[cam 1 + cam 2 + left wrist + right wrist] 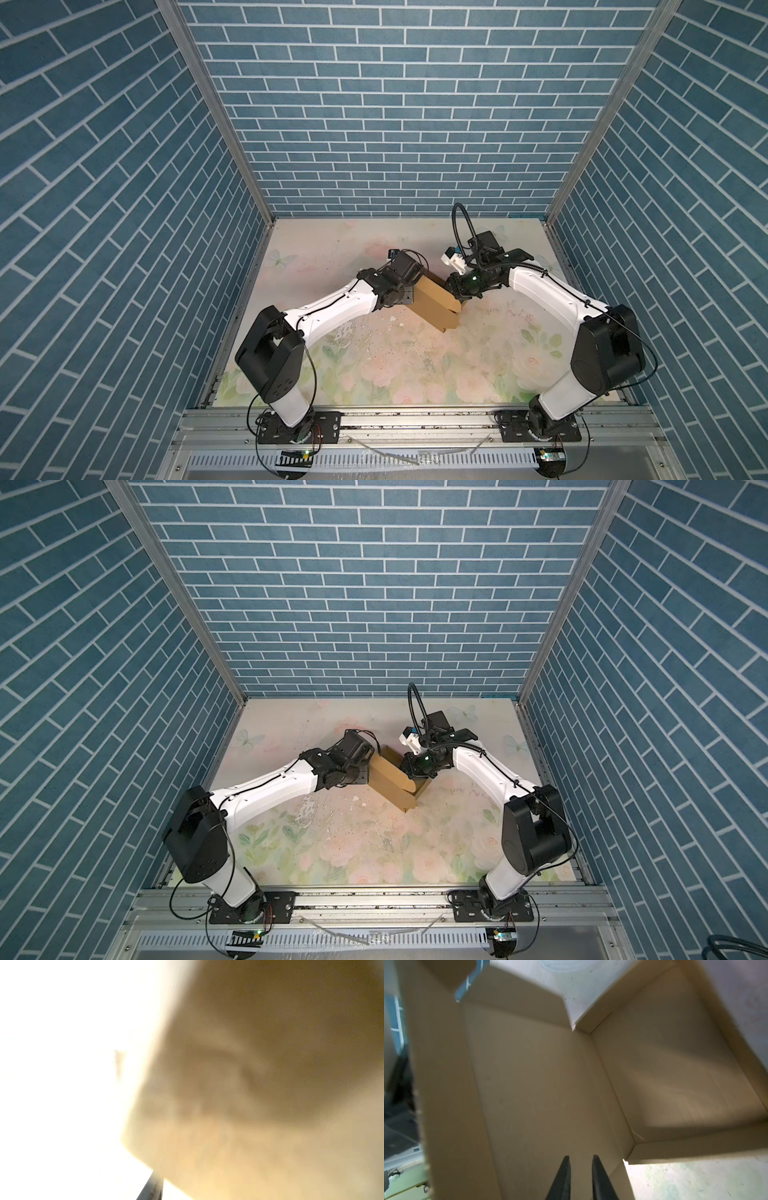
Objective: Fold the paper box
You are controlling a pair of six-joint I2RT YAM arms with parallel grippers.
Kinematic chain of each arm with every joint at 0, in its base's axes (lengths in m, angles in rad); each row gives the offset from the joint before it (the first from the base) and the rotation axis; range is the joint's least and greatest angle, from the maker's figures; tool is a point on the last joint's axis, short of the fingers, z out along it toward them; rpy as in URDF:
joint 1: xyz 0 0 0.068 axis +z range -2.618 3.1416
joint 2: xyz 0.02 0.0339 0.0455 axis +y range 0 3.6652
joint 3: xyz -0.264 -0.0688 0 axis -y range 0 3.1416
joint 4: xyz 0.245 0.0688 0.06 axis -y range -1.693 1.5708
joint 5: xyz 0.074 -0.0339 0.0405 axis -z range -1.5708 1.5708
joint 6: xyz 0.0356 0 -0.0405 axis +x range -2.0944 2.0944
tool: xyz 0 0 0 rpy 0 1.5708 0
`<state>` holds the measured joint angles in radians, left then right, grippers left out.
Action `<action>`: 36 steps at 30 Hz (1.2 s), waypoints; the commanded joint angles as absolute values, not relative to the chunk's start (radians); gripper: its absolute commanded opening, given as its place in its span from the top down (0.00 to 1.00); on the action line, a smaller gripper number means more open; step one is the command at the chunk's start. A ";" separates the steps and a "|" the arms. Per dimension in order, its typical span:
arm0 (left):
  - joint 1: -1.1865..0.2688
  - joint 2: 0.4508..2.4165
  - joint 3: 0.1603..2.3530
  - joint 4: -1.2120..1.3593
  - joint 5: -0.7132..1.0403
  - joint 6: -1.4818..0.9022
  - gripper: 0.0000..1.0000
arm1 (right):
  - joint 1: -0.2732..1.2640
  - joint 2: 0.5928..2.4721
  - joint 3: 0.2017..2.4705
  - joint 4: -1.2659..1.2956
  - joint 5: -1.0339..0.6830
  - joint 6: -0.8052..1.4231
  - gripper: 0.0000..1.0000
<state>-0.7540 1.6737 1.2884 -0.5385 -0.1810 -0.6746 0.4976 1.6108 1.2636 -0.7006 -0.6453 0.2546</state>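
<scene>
paper box [434, 301] around right gripper [580, 1156] (narrowly parted, empty), left gripper hidden, state unclear

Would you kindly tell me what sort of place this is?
Probably a robot test cell, not a real room: brick-print walls on aluminium posts, a floral tabletop, and two arms bolted to a rail, around a box.

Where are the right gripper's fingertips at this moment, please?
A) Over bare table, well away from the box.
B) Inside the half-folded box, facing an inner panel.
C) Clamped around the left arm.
B: the right wrist view shows the right gripper pointing at an inner panel of the box, with walls folded up on both sides.
</scene>
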 commanded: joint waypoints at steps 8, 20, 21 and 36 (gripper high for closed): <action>-0.687 1.825 1.492 -0.522 -0.129 -0.608 0.56 | 0.573 1.575 1.156 -0.452 -0.669 0.379 0.80; -0.626 1.939 1.649 -0.475 0.055 -0.588 0.53 | 0.661 1.584 1.056 0.008 -0.532 0.582 0.79; -0.621 1.944 1.667 -0.486 0.060 -0.580 0.52 | 0.663 1.584 1.044 0.037 -0.521 0.596 0.79; -0.543 1.828 1.821 -0.793 0.134 -0.388 0.31 | 0.661 1.526 0.946 0.000 -0.343 0.629 0.74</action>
<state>-0.5423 1.8816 1.7813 -0.6746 0.1070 -0.4622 0.6594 1.5646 0.9775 0.0132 -0.3973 0.6044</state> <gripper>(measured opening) 0.684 0.256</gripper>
